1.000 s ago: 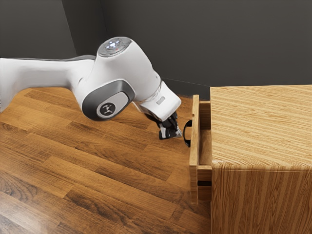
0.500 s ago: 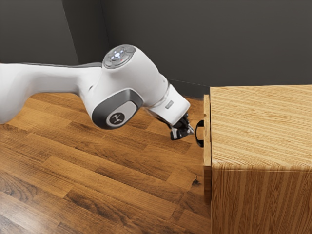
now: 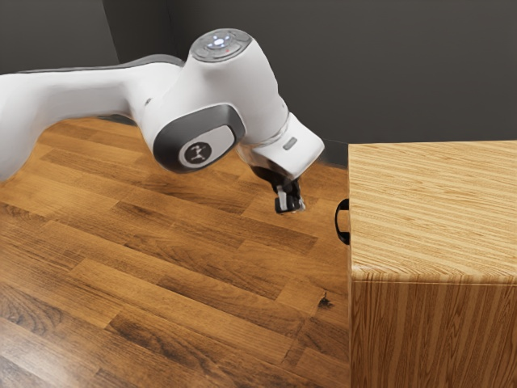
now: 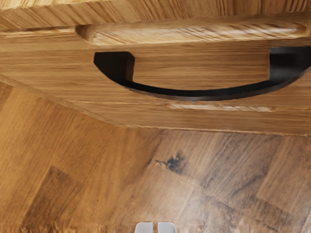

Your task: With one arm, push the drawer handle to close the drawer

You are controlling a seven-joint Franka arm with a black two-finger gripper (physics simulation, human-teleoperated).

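Observation:
My gripper (image 3: 297, 208) is shut and hangs over the floor, to the exterior view's left of the black curved handle (image 3: 342, 221), with a gap between them. Its two pale fingertips (image 4: 155, 227) stand side by side in the wrist view, away from the handle (image 4: 194, 93). Behind the handle, the wooden drawer front (image 4: 199, 65) lies against the cabinet, and none of the drawer's inside shows. The drawer is closed.
The wooden cabinet (image 3: 436, 210) stands at the exterior view's right, its top above the handle. Wooden floor (image 3: 186, 275) spreads below the arm, and a dark wall (image 3: 388, 65) rises behind.
The drawer has slid into the cabinet, toward the exterior view's right. My gripper first followed it, then rose and drew back from the handle.

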